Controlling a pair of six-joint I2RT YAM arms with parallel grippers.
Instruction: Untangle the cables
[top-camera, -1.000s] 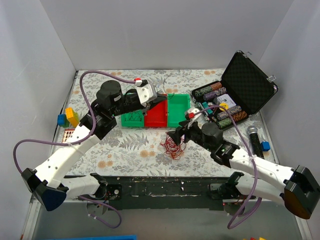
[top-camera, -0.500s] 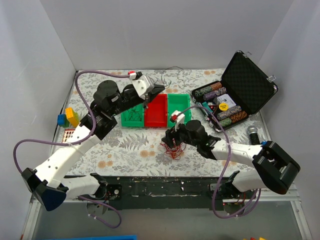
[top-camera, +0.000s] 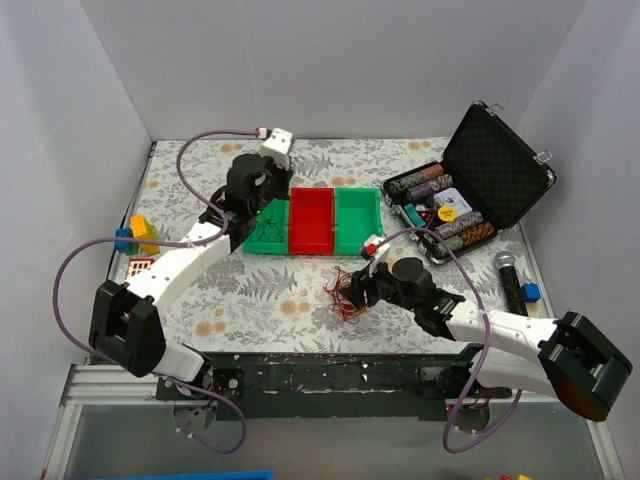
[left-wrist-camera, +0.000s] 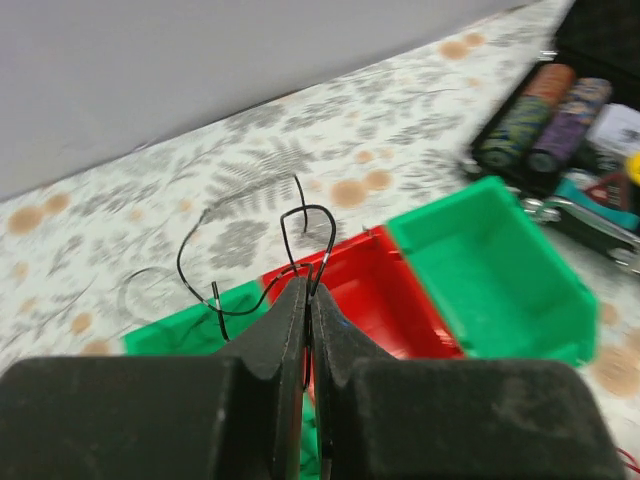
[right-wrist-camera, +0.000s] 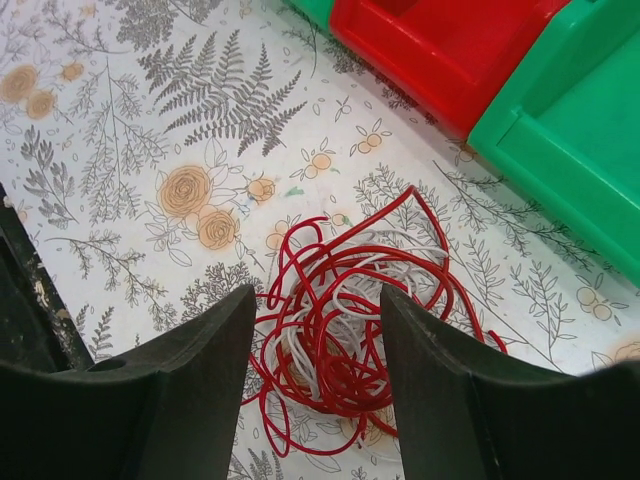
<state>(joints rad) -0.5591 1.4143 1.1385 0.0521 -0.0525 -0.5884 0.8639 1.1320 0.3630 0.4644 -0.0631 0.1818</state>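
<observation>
The cables (right-wrist-camera: 345, 340), a loose red-and-white snarl, lie on the floral cloth (right-wrist-camera: 120, 120) beneath the right gripper (right-wrist-camera: 318, 325), spread wide and empty. The left gripper (left-wrist-camera: 307, 292), clamped tight, pinches a kinked black wire (left-wrist-camera: 307, 207).

plain grey walls (top-camera: 330, 70) enclose a floral-patterned table (top-camera: 265, 295)
</observation>
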